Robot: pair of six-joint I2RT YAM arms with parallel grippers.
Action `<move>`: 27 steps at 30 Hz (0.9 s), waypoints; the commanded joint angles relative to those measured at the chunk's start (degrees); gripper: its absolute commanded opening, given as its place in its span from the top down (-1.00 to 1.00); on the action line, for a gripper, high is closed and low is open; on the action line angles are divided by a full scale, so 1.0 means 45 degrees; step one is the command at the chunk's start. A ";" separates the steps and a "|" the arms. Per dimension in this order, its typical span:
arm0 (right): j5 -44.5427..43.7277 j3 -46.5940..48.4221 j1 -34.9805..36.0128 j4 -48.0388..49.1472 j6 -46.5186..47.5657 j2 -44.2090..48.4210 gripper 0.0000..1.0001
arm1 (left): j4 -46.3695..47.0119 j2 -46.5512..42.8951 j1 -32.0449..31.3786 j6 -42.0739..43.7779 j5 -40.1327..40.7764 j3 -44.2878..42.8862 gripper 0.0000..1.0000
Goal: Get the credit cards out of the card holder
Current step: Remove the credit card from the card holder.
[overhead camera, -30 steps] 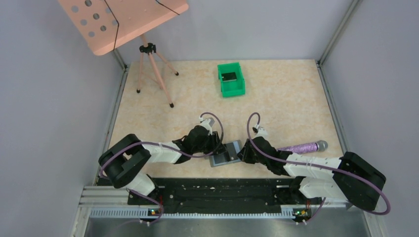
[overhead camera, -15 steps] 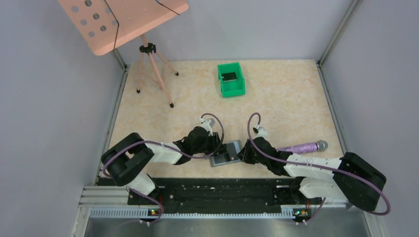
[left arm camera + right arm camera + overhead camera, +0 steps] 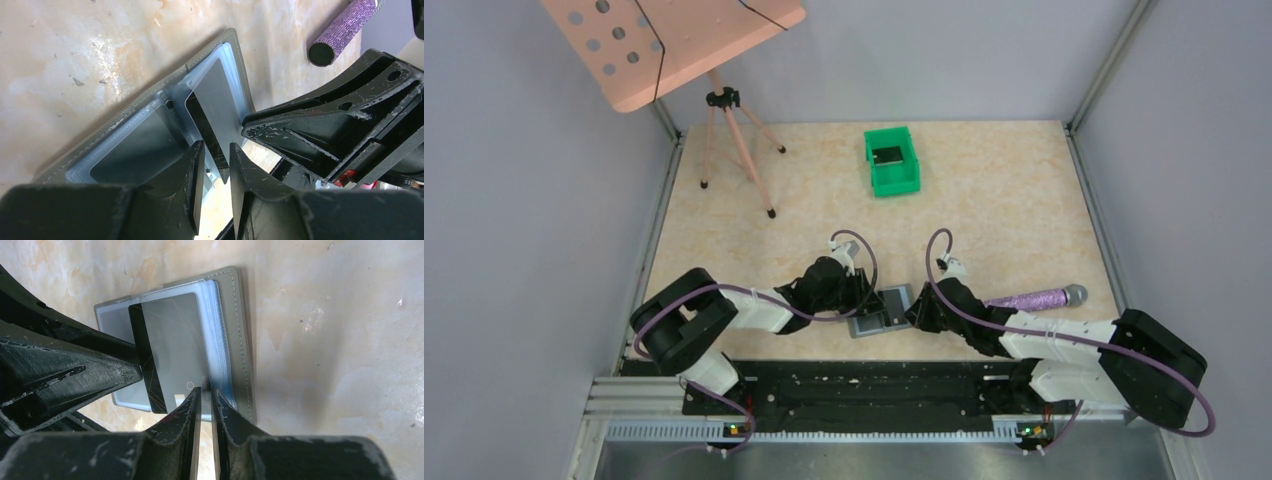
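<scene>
Narrowing around a dark credit card (image 3: 215, 100) tilting up from the open card holder (image 3: 240, 340), the left gripper (image 3: 216, 150) is closing, firm contact unclear; the right gripper (image 3: 206, 397) is clamping the card holder's edge on the surface (image 3: 340, 340), readying the pull-out.

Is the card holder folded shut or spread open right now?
Spread open. The card holder lies flat on the table, its clear inner sleeves facing up, with a dark card skewed across them.

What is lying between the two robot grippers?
The open card holder lies between the left gripper and right gripper, clearest in the top view.
</scene>
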State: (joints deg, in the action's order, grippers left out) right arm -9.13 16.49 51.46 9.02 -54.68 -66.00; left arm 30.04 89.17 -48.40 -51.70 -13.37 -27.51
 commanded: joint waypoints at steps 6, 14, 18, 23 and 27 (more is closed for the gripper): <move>0.0027 -0.0040 -0.0110 0.0120 0.0041 -0.0049 0.74 | 0.1711 0.0172 0.0014 -0.0879 -0.0716 0.0258 0.41; 0.0008 -0.0003 -0.0124 0.0279 0.0026 -0.0281 0.75 | 0.1876 0.0365 0.0014 -0.0947 -0.0833 0.0222 0.47; 0.0011 -0.0013 -0.0127 0.0378 -0.0013 -0.0266 0.77 | 0.2083 0.0542 0.0014 -0.1148 -0.0886 0.0257 0.48; -0.0079 -0.0084 -0.0125 0.0147 0.0015 -0.0007 0.79 | 0.2385 0.0668 0.0016 -0.1395 -0.1025 0.0296 0.57; -0.0185 -0.0139 -0.0125 0.0022 -0.0032 0.0314 0.81 | 0.2424 0.0691 0.0014 -0.1520 -0.1076 0.0220 0.82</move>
State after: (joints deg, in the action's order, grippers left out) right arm -9.28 16.49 51.46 9.41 -54.65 -66.24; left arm 35.94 92.12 -48.10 -57.41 -15.68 -26.41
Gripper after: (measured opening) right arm 0.101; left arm 0.153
